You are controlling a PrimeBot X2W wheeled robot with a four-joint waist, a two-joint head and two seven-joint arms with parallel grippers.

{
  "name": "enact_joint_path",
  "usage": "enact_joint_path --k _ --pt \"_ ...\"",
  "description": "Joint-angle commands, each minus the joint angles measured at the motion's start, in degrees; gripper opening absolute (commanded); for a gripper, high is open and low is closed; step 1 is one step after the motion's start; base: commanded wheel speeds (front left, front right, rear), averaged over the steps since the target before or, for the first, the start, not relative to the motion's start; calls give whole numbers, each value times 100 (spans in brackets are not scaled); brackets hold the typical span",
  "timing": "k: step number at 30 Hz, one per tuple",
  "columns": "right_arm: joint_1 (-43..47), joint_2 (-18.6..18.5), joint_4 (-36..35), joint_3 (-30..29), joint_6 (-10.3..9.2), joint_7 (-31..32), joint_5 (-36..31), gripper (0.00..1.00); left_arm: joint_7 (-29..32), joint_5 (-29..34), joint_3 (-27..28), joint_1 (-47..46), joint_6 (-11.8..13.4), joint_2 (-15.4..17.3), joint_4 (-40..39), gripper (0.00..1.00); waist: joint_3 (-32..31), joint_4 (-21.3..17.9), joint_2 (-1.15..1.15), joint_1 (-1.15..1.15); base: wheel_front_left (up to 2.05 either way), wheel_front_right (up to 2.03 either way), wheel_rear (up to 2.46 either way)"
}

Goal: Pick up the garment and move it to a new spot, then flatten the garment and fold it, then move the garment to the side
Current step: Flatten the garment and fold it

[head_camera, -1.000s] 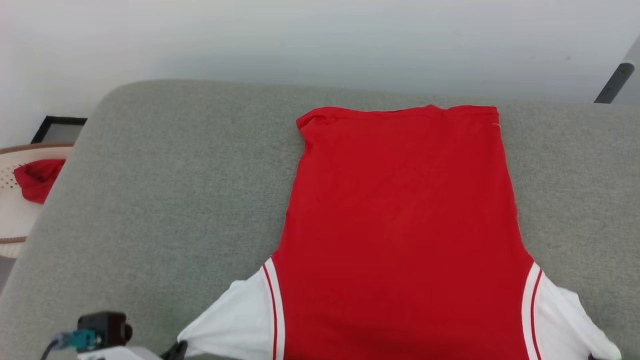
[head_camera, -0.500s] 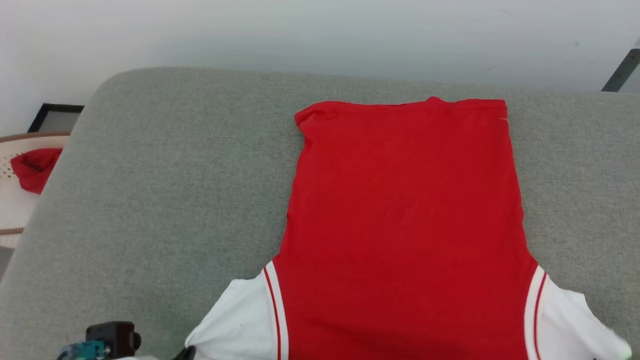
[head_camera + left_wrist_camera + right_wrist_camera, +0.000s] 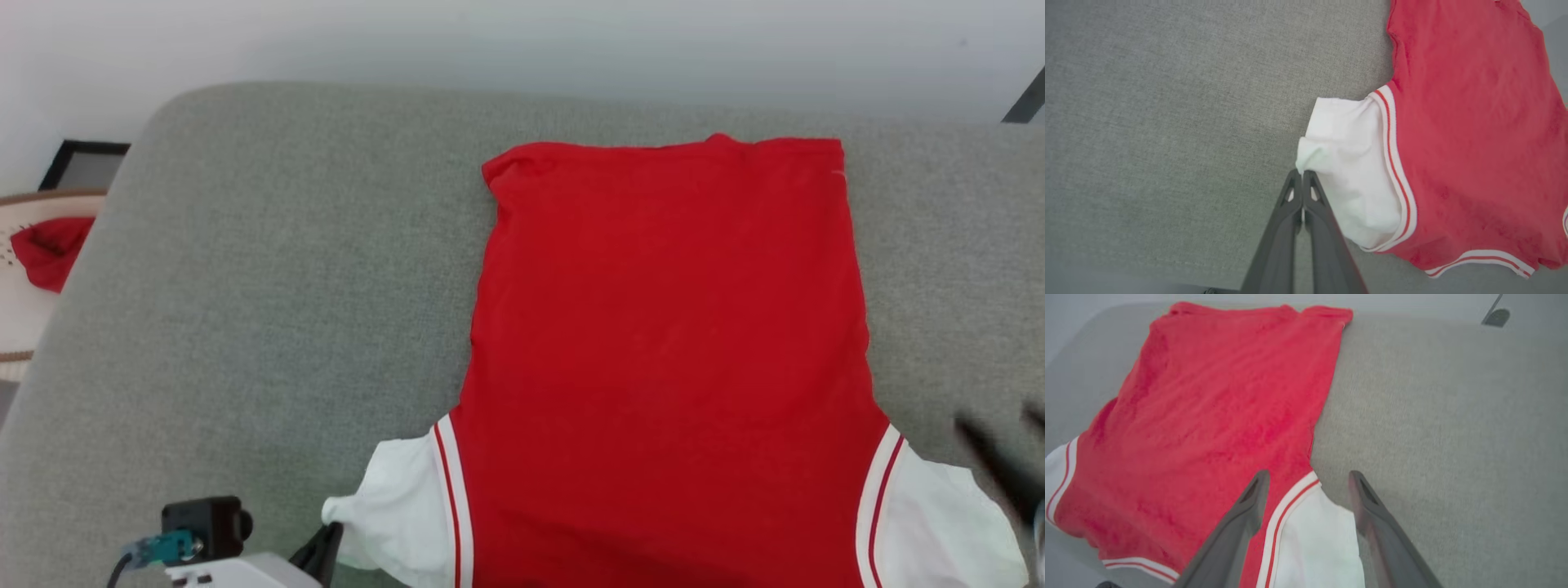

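Note:
The garment (image 3: 669, 351) is a red jersey with white sleeves and striped trim, spread flat on the grey cushion (image 3: 269, 286). My left gripper (image 3: 325, 545) is at the lower left of the head view. In the left wrist view this left gripper (image 3: 1302, 173) is shut on the bunched tip of the garment's white left sleeve (image 3: 1347, 171). My right gripper (image 3: 1008, 445) appears blurred at the right edge, above the white right sleeve (image 3: 939, 523). The right wrist view shows the right gripper (image 3: 1308, 477) open over the sleeve (image 3: 1314, 539), holding nothing.
A cream perforated basket (image 3: 20, 302) with a plain red cloth (image 3: 42, 249) stands off the cushion's left edge, beside a black frame (image 3: 82, 159). A dark pole (image 3: 1024, 98) leans at the upper right. Bare cushion lies left and right of the garment.
The right gripper has opened, let go of the right sleeve and lifted into the head view. The left sleeve tip is more bunched. The head camera has shifted.

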Motion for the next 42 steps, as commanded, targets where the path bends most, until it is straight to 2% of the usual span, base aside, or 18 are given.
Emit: enact_joint_path --k 1,7,14,21,30,38,39,40,42 --pt "-412 -28 61 74 -4 -116 -135 100 -44 67 -20 -104 -45 -46 24 0 121 27 0 0 0 0 0" --pt "-2271 -88 1205 482 -4 -435 -381 100 -45 185 -205 -500 -231 -218 115 0 467 233 0 0 0 0 0" --pt "-4341 -444 3311 865 -3 -701 -747 100 -66 324 -475 -1086 -524 -545 341 0 923 704 0 0 0 0 0" --pt "-5800 -703 5297 1018 -4 -467 -1111 100 -73 374 -755 -1553 -879 -903 703 0 1270 1258 0 0 0 0 0" --pt "-6854 -739 7273 395 -4 -5 -1803 100 -113 327 -1017 -1885 -1263 -1272 1133 0 1582 1840 0 0 0 0 0" --pt "-7080 -616 8364 -393 -4 505 -2895 100 -175 252 -1118 -2055 -1499 -1501 1394 0 1771 2116 0 0 0 0 0" --pt "-7058 -586 8482 -484 -4 612 -3049 38 -184 244 -1121 -2062 -1528 -1514 1425 0 1781 2128 0 0 0 0 0" --pt "-7052 -573 8568 -554 -4 711 -3185 0 -203 246 -1120 -2071 -1535 -1522 1455 0 1791 2135 0 0 0 0 0" --pt "-7058 -537 8662 -667 -3 884 -3456 0 -225 231 -1108 -2089 -1569 -1546 1507 0 1799 2129 0 0 0 0 0"
